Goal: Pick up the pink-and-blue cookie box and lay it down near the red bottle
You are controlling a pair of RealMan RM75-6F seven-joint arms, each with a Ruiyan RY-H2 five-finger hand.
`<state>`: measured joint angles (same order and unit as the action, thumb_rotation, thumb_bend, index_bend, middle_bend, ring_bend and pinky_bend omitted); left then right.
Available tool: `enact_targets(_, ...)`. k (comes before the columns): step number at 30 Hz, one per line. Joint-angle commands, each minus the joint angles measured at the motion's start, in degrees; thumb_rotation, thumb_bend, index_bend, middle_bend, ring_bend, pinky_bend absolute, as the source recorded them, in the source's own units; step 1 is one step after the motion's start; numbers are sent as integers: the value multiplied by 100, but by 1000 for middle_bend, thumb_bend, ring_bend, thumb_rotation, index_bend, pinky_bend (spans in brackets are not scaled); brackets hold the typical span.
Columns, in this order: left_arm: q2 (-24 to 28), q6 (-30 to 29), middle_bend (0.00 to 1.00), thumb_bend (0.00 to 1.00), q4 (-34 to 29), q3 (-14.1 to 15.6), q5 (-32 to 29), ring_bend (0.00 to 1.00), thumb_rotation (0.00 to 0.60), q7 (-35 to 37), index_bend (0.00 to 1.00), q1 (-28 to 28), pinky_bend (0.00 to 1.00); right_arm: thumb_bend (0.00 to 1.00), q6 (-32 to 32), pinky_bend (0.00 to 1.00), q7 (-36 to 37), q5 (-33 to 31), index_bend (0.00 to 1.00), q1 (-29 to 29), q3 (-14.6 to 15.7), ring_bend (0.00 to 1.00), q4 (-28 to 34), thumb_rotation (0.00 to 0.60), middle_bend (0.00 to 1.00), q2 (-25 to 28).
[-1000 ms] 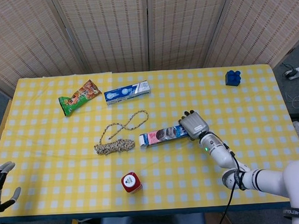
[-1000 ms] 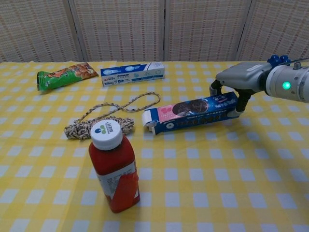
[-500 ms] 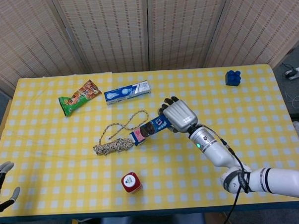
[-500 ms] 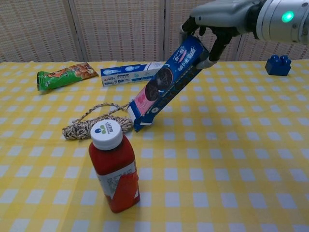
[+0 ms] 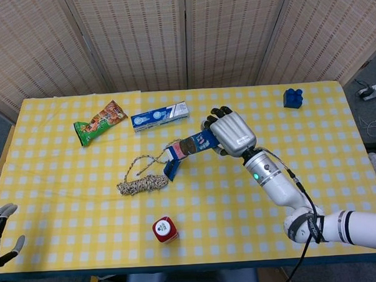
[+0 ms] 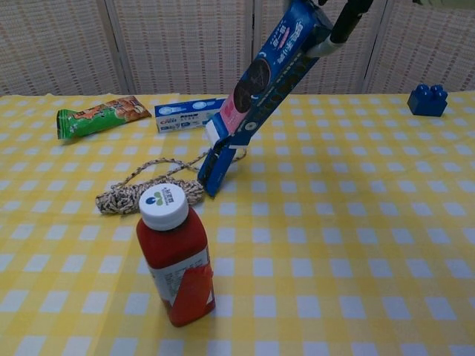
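Note:
My right hand point(image 5: 231, 133) grips one end of the pink-and-blue cookie box point(image 5: 187, 148), which hangs tilted in the air with a blue inner packet sticking out of its open lower end toward the rope. In the chest view the cookie box point(image 6: 260, 89) slants steeply from the top edge down to just above the cloth, and only the fingers point(image 6: 343, 26) of the right hand show. The red bottle point(image 6: 174, 256) with a white cap stands upright near the front edge, seen from above as the red bottle point(image 5: 165, 229). My left hand point(image 5: 1, 233) rests open at the table's lower left edge.
A coiled rope point(image 5: 146, 177) lies just left of the box's lower end. A blue toothpaste box point(image 5: 159, 116) and a green snack bag point(image 5: 98, 122) lie toward the back. A blue toy block point(image 5: 292, 98) sits at the back right. The yellow checked tablecloth point(image 5: 301, 148) covers the table.
My right hand has lifted the cookie box off the table and carried it up and toward the back left, tilting it steeply. The left hand has not moved.

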<state>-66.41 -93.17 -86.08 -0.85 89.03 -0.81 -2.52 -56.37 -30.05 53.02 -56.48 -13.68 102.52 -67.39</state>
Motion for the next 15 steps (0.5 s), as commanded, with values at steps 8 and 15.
enact_targets(8, 4, -1, 187, 331, -35, -3, 32, 119, 600, -26, 223, 20, 47, 303, -142, 202, 317, 152, 496, 232, -72, 197, 121, 600, 389, 309)
enact_targets(15, 18, -13, 187, 331, -90, -7, 60, 119, 600, -69, 223, 33, 47, 304, -146, 202, 717, 623, 496, 386, -37, 204, 262, 600, 395, 340)
